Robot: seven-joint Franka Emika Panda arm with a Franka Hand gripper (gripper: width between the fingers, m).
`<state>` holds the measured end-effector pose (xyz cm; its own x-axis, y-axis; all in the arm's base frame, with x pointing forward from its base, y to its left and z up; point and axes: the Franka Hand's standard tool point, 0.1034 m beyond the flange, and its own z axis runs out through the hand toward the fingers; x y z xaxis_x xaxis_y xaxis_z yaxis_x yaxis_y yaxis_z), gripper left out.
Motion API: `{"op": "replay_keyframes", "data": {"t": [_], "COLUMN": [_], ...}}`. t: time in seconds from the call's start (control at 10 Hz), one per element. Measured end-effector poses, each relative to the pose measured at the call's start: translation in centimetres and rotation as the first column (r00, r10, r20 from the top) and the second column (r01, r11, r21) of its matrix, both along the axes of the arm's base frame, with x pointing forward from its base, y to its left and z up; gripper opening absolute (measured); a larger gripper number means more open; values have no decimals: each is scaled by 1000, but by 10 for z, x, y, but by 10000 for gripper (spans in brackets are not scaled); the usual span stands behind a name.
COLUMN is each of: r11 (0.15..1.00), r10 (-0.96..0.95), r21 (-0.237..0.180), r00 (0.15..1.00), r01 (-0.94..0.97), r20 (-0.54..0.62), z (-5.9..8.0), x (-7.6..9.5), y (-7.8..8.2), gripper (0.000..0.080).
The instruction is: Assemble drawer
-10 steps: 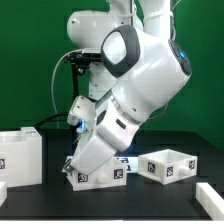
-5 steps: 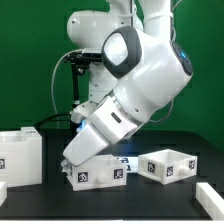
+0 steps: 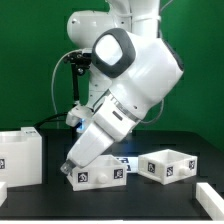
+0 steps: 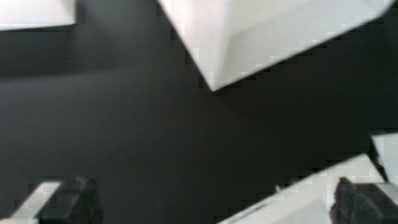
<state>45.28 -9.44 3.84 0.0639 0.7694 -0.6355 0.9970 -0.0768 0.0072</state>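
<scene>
Gripper (image 4: 226,198) wide open, empty, low at the small tray (image 3: 97,175), its end twd exterior view's left.

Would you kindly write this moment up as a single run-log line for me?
arm low over small tray | pincer open, holding nothing | other tray and housing standing apart

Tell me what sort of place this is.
Most likely a robotics lab bench set up for recording: a plain green backdrop behind a black table, a white robot arm working over it, and white drawer parts, the housing and a tray bearing square tags.
</scene>
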Motion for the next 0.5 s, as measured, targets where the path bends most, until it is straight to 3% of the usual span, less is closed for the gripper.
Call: {"op": "replay_keyframes", "data": {"t": [0.1, 0.5], "r11": [997, 993], "r10": [64, 108], "r21": [28, 32], "r00": [996, 988], "r01": [-66, -111], "r20": [59, 107], "z": [0, 1], "x": [5, 6], "y": [3, 1], "gripper": [649, 649]}}
